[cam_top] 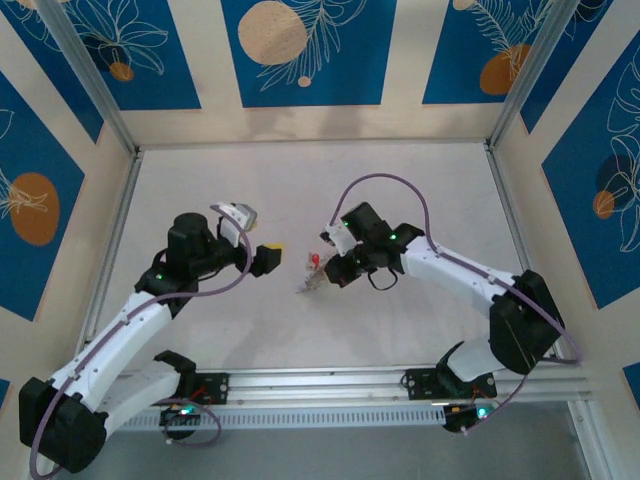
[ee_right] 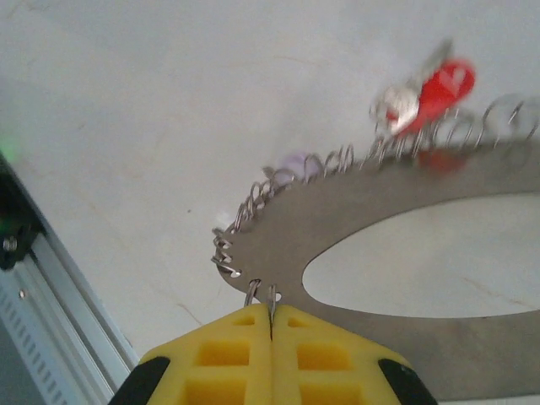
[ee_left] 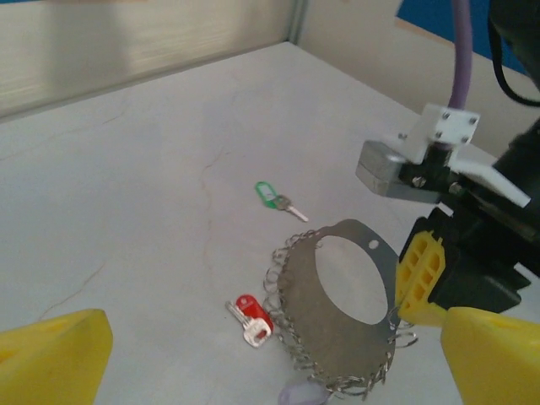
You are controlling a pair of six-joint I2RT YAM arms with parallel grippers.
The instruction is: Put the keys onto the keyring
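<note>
The task is judged to be at an early stage. The small silver metal key [ee_left: 274, 197] with a pale green plastic head is not yet attached and lies flat on the pale, matte table [ee_left: 126, 169], near the middle of the surface, close to the keyring but apart from its rim. The keyring [ee_left: 297, 308], a flat, dull-silver metal band with a wide oval opening, is edged with a row of thin wire loops [ee_left: 283, 333] that look springy and easily snagged. A glossy red plastic tag [ee_left: 250, 310] with a short silvery blade lies at the rim, apparently hooked on one of them. The keyring is held by the right gripper [ee_right: 270, 325], whose ribbed yellow fingers are pressed together on one of its wire loops; whether the opposite rim rests on the surface cannot be told. The left gripper [cam_top: 268, 255] is positioned beside the keyring with its yellow fingers [ee_left: 52, 361] spread wide and nothing between them. What is left, by this reading, is for the key to be picked up and threaded onto a loop. Fine hairline cracks are seen in the table's surface.
</note>
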